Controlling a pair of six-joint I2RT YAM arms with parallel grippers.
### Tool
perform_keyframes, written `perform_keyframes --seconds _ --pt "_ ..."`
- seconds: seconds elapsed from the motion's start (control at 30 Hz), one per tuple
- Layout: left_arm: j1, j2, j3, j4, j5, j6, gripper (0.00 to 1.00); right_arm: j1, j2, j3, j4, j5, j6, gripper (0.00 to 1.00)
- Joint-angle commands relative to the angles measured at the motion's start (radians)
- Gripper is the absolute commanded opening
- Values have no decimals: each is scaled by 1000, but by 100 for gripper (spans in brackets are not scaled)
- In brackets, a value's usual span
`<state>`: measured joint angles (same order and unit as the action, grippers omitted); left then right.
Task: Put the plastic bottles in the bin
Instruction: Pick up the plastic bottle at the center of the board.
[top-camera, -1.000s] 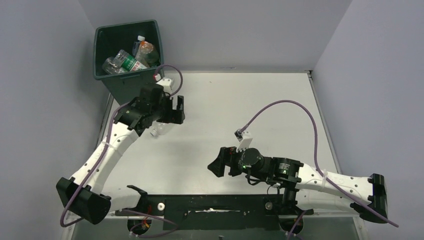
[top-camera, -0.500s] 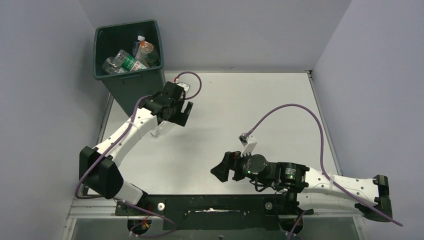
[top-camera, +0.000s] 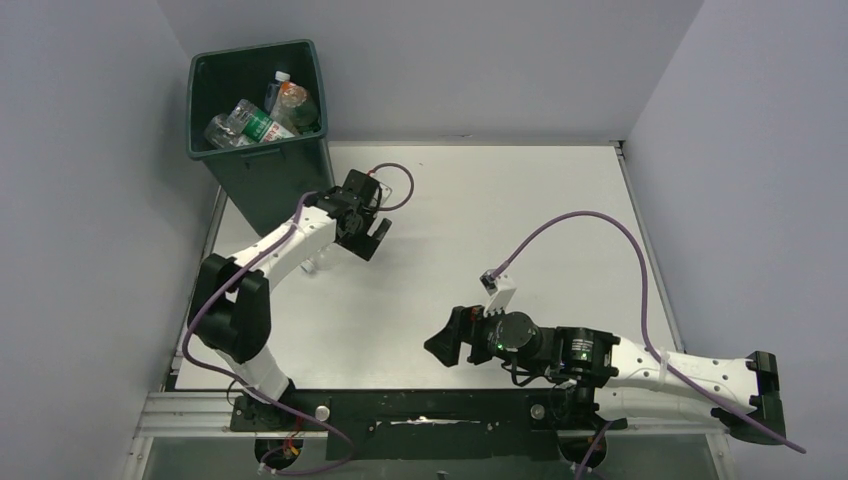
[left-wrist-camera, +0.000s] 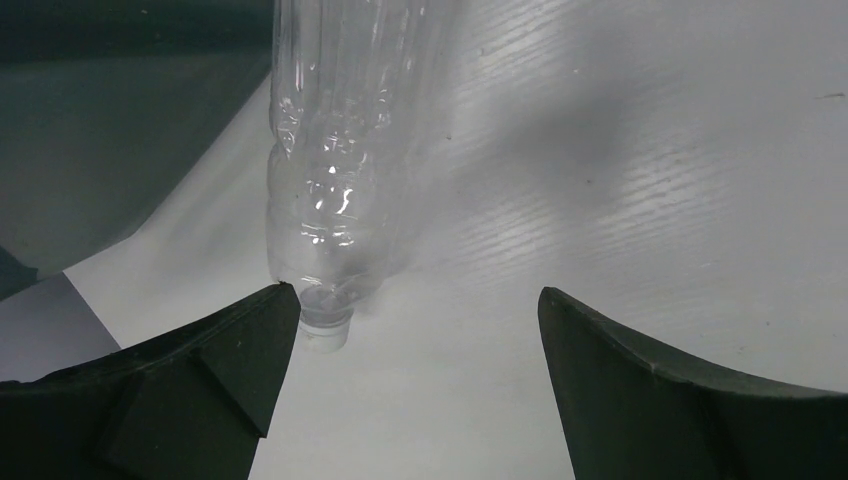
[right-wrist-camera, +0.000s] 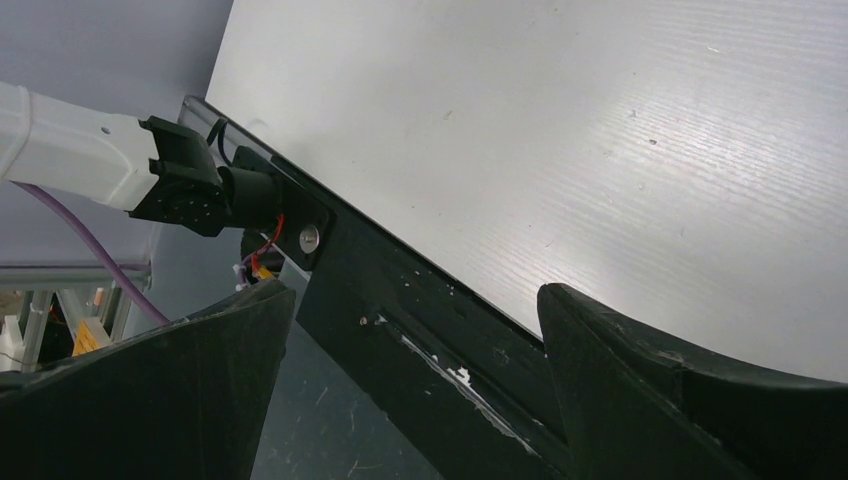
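The dark green bin (top-camera: 262, 165) stands at the table's far left corner with several plastic bottles (top-camera: 250, 122) inside it. One clear, label-free bottle (left-wrist-camera: 330, 170) lies on the table beside the bin wall (left-wrist-camera: 100, 130), its cap (left-wrist-camera: 325, 328) just off my left fingertip (left-wrist-camera: 270, 310). From above, this bottle (top-camera: 322, 264) is mostly hidden under the left arm. My left gripper (left-wrist-camera: 415, 330) hangs low over the table, open and holding nothing. The right gripper (top-camera: 445, 342) is open and empty near the table's front middle.
In the right wrist view, the black mounting rail (right-wrist-camera: 420, 330) at the table's front edge fills the space between my open fingers, with the left arm's base (right-wrist-camera: 190, 190) beyond it. Purple cables (top-camera: 580, 225) loop over the table.
The left arm came down beside the bin toward the table, and its jaws opened wider. The right gripper shifted slightly toward the front edge.
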<state>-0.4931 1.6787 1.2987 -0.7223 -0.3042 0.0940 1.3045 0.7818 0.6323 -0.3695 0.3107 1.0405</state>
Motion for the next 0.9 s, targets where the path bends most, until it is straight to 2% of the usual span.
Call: perform_keyframes --seconds 0.0,0.3,0.87 --pt "68 24 15 118 29 67 92 10 -19 -4 27 32 20 98" --pt "159 121 69 145 56 109 92 10 0 3 23 34 22 98" --pt "160 224 56 165 159 101 91 7 51 16 31 34 31 98"
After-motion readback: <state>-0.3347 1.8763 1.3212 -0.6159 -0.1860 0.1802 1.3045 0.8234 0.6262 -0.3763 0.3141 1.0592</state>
